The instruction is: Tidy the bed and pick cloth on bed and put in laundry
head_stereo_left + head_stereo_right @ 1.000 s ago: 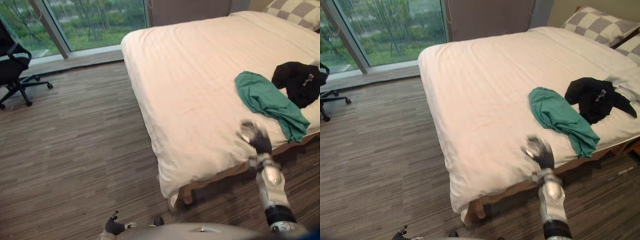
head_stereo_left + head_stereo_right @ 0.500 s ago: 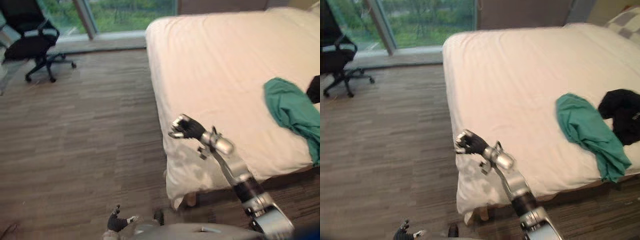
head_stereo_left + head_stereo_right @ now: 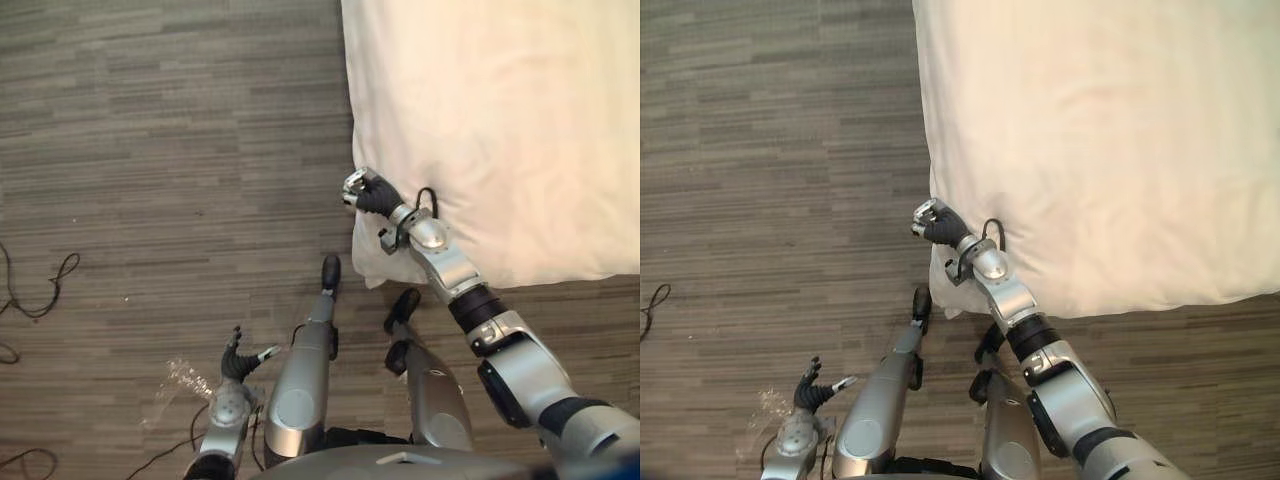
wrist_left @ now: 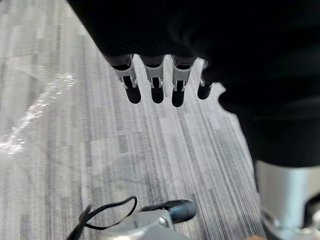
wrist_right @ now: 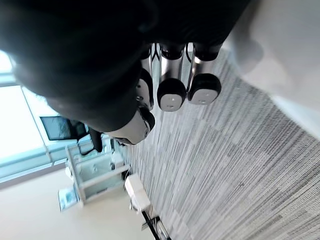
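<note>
The bed [image 3: 500,120] under its white sheet takes up the upper right, and its near corner hangs down to the floor. My right hand [image 3: 367,192] is at that corner, against the sheet's edge. Its fingers [image 5: 172,90] are curled with nothing in them, and the white sheet [image 5: 285,60] lies beside them. Low at the bottom left, my left hand [image 3: 235,365] hangs over the floor. Its fingers [image 4: 155,80] are straight and hold nothing.
Grey-brown plank floor [image 3: 180,150] stretches left of the bed. A crumpled piece of clear plastic [image 3: 175,385] lies on the floor by my left hand. Far off in the right wrist view stand a black office chair [image 5: 65,127] and a white shelf cart [image 5: 95,170].
The camera has tipped down, so the green and black clothes have left the picture. My right hand has moved from beside the green cloth to the bed's near left corner.
</note>
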Controlling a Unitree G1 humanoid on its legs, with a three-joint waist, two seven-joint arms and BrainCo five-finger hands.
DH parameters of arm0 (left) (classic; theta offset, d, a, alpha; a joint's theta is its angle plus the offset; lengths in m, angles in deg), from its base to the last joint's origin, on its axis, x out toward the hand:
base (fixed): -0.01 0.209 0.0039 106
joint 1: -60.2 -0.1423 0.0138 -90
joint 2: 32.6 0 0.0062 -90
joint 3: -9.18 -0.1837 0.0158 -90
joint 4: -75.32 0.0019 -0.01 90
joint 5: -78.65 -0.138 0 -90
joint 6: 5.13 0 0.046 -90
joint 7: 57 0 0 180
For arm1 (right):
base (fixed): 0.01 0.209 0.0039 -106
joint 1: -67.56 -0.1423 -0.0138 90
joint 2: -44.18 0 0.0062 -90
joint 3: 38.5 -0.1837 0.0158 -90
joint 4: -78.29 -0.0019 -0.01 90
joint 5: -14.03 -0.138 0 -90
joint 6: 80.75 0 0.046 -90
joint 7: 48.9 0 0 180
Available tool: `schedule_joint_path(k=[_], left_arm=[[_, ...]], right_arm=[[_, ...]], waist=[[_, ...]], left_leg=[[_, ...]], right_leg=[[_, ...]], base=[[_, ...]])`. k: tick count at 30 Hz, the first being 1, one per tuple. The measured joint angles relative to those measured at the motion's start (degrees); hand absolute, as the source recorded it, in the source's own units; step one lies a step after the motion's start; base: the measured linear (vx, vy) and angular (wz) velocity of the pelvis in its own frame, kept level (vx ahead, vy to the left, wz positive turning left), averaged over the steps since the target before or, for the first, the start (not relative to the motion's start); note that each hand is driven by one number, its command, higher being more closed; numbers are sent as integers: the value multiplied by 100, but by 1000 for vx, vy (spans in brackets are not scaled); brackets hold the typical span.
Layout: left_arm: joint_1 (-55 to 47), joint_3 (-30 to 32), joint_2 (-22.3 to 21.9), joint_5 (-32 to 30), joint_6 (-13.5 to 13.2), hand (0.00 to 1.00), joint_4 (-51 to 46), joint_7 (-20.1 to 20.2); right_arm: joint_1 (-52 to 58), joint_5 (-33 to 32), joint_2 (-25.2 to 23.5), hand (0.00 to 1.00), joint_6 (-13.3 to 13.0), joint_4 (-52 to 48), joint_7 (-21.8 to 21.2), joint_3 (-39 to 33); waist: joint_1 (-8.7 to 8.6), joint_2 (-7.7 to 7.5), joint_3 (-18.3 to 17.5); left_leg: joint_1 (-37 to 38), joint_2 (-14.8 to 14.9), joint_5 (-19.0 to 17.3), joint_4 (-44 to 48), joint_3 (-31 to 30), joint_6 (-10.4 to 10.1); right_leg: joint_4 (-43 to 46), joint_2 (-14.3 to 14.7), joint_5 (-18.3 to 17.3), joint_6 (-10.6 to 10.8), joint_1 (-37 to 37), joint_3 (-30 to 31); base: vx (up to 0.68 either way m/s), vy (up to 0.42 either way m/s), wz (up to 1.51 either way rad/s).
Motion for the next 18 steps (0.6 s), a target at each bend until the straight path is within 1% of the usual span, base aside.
schedule_joint_path(k=[1,2,4,5,8,10,11,12,13,14,15,16,17,18], left_arm=[[77,-73,-2,-1,-4,0,10,2],[223,-84,-64,16,-32,0,67,1],[375,-69,-156,143,-24,0,117,0],[471,-53,-246,253,-24,0,106,0],[673,165,-445,412,3,0,35,-7],[803,209,-570,495,185,0,-147,-15],[906,236,-647,502,359,0,-274,-16],[1075,254,-705,563,656,0,-464,-11],[1221,257,-717,662,856,0,-565,-8],[1415,272,-713,762,1044,0,-679,-6],[1603,284,-695,909,1230,0,-807,4],[1709,326,-694,955,1306,0,-812,9],[1828,391,-685,964,1377,0,-815,17],[1894,437,-627,1059,1399,0,-809,38]], right_arm=[[-68,-32,2,100,-19,91,40,-2],[-204,-48,20,100,-64,231,124,-19],[-277,-94,22,100,-93,267,235,-55],[-303,-218,20,100,-122,250,254,-112],[-77,-736,17,100,-121,222,297,-246],[303,-992,4,100,-117,157,296,-429],[538,-1015,3,100,-119,140,275,-491],[810,-1164,-8,100,-121,109,180,-542],[1009,-1212,-35,100,-123,87,120,-609],[1259,-1223,-90,100,-171,51,6,-719],[1548,-1389,-132,100,-244,63,-169,-892],[1738,-1489,-174,100,-278,72,-268,-1097],[1992,-1694,-229,100,-360,97,-348,-1456],[2191,-1888,-229,100,-459,183,-417,-1896]], waist=[[26,35,7],[43,131,42],[49,204,62],[53,241,63],[66,249,63],[62,241,67],[31,229,67],[-24,212,69],[-74,205,73],[-188,197,74],[-283,169,82],[-335,152,79],[-401,120,76],[-503,60,64]], left_leg=[[-110,-3,1,53,46,0],[-290,-15,18,94,78,-3],[-493,-15,46,106,173,-6],[-633,-21,46,137,216,-10],[-842,-44,24,172,343,-39],[-881,-82,23,197,432,-37],[-881,-103,6,247,486,-17],[-881,-118,-27,320,541,18],[-887,-128,-60,385,569,29],[-887,-137,-97,463,605,26],[-884,-138,-177,587,679,67],[-883,-135,-237,668,724,84],[-866,-121,-315,768,812,102],[-842,-101,-393,852,906,124]], right_leg=[[63,-18,0,0,-144,54],[180,-57,-1,0,-386,120],[316,-92,-3,0,-687,216],[431,-128,-7,-3,-874,251],[737,-211,-80,3,-1255,374],[968,-296,-156,4,-1412,463],[1077,-344,-191,-4,-1461,510],[1180,-377,-205,-12,-1501,563],[1230,-397,-226,-18,-1513,594],[1297,-424,-246,-11,-1516,639],[1356,-448,-268,-11,-1520,702],[1381,-460,-270,-11,-1518,742],[1408,-462,-272,-11,-1515,821],[1408,-459,-272,-10,-1500,880]], base=[[-48,42,-24],[-51,36,-23],[-59,39,-19],[-59,37,-15],[-44,36,-9],[-6,33,-7],[5,35,-11],[5,35,-12],[1,34,-11],[-4,34,-14],[-7,32,-19],[-12,28,-29],[-10,20,-36],[-3,23,-37]])
